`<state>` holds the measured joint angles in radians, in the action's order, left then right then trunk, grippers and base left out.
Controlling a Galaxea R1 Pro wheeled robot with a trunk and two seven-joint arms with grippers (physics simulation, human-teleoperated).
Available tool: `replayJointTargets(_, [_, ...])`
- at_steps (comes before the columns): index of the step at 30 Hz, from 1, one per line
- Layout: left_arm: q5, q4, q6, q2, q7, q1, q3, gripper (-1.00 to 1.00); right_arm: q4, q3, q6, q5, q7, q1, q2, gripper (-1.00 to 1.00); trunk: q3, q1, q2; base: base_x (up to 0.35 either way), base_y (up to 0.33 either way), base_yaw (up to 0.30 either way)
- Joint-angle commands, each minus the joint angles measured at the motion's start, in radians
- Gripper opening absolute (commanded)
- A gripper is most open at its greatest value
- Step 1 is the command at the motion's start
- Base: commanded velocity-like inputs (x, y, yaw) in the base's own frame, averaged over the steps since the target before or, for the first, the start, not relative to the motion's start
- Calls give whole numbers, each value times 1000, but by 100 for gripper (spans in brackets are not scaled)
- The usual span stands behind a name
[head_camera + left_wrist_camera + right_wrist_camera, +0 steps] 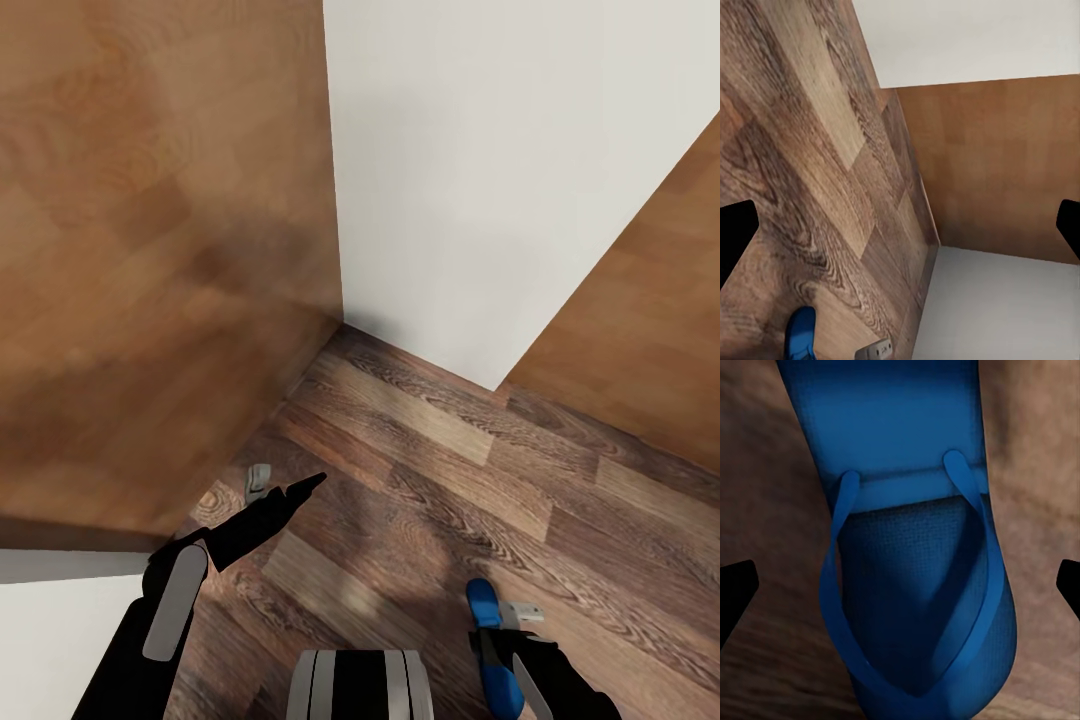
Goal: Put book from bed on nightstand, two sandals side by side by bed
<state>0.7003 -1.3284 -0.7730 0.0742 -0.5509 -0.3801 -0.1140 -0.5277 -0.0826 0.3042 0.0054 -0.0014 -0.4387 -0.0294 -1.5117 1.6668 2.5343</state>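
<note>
One bright blue sandal (916, 547) lies strap side up straight ahead of my right gripper (900, 589), whose two dark fingertips stand wide apart, clear of its sides. From the head view the sandal's toe (482, 600) pokes out from under the right gripper (505, 655) on the plank floor, low and right. The same sandal (801, 334) appears in the left wrist view. My left gripper (300, 490) hangs open over bare planks at lower left, holding nothing. The book, the bed, the nightstand and the other sandal are out of view.
A brown wooden panel (150, 250) stands close on the left, meeting a white wall (500, 170) in a corner. Another wood panel (650, 320) rises at the right. A small grey object (258, 482) sits by the left panel's foot. Dark plank floor (430, 480) lies between.
</note>
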Motion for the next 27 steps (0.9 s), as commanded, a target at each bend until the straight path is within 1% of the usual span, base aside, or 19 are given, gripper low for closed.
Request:
replayJointTargets(1, [1, 0, -6, 1, -3, 0, -3, 100, -2, -2, 6, 1, 0, 0, 1, 100, -1, 0, 0, 0, 0, 0])
replayJointTargets(13, [1, 0, -6, 1, -3, 0, -2, 100, -2, -2, 6, 1, 0, 0, 0, 100, -1, 0, 0, 0, 0, 0])
replayJointTargets(20, [1, 0, -6, 1, -3, 0, -2, 100, -2, -2, 6, 1, 0, 0, 0, 100, -28, 3, 2, 0, 0, 0])
replayJointTargets(27, [1, 0, -6, 1, -3, 0, -2, 100, -2, -2, 6, 1, 0, 0, 0, 100, -28, 3, 2, 0, 0, 0])
